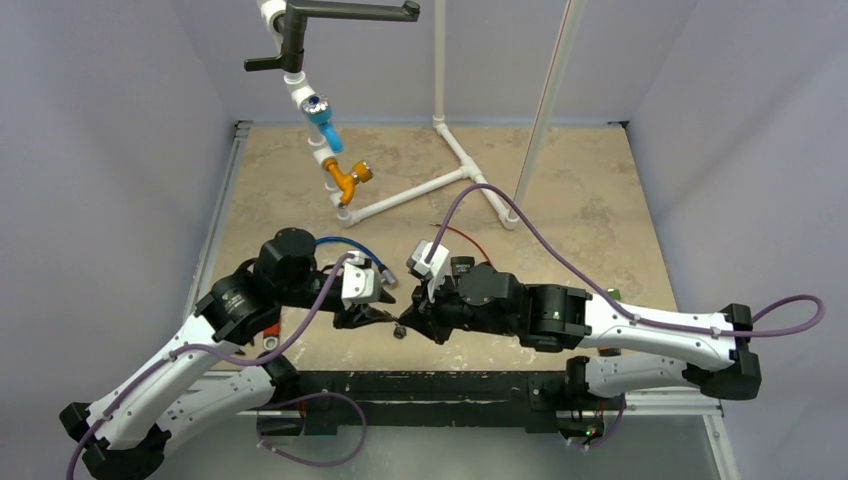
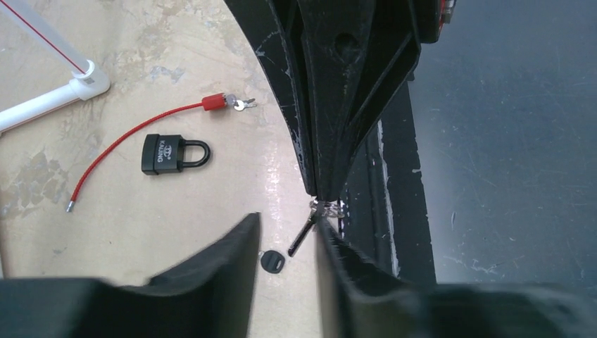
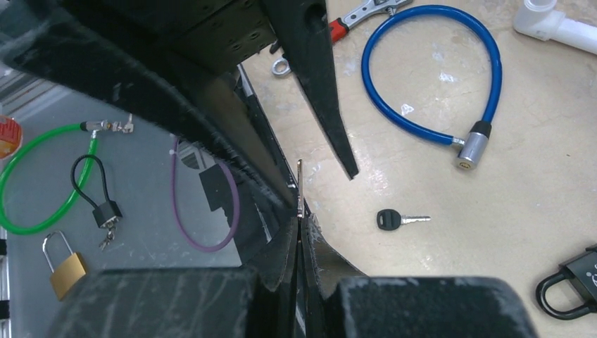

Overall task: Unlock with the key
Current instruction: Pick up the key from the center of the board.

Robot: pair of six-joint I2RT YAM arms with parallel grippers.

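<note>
My right gripper (image 3: 299, 224) is shut on a thin metal key (image 3: 300, 184) that points away from it, high above the front part of the table. In the left wrist view that key (image 2: 301, 236) hangs from the right gripper's closed tips, with its ring at the tips. My left gripper (image 2: 287, 236) is open, and the held key sits between its fingers, close to the right-hand one. A black padlock (image 2: 172, 153) lies shut on the table beyond. A second key with a black head (image 3: 391, 220) lies flat on the table under the grippers. In the top view both grippers (image 1: 398, 320) meet tip to tip.
A blue cable lock (image 3: 431, 77) and a red cable with a small key (image 2: 211, 103) lie on the table. A green cable lock (image 3: 42, 176), a small black padlock (image 3: 107, 211) and a brass padlock (image 3: 65, 271) lie off the table's near edge. A white pipe frame (image 1: 420, 195) stands behind.
</note>
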